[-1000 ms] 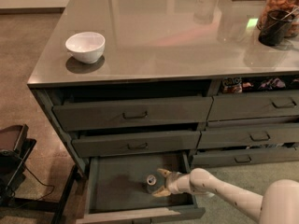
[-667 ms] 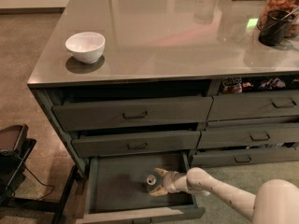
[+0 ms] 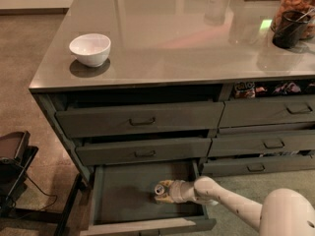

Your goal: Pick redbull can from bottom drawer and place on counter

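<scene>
End effector [image 3: 167, 192] closing its fingers, now touching redbull can [image 3: 160, 189] in bottom drawer [image 3: 123, 203]; grip cannot be told. Lift to worktop [image 3: 172, 48] being awaited.

White, smooth, rounded arm [image 3: 231, 208]; tan gripper [image 3: 166, 193] inside the bottom drawer [image 3: 123, 198].

One can [image 3: 160, 189], one pincer [image 3: 167, 192] in drawer [image 3: 123, 196]

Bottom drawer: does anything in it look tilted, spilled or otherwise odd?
The redbull can seems to stand straight, right at the tool, which is inside the open bottom drawer. No spill or damage shows there.
</scene>
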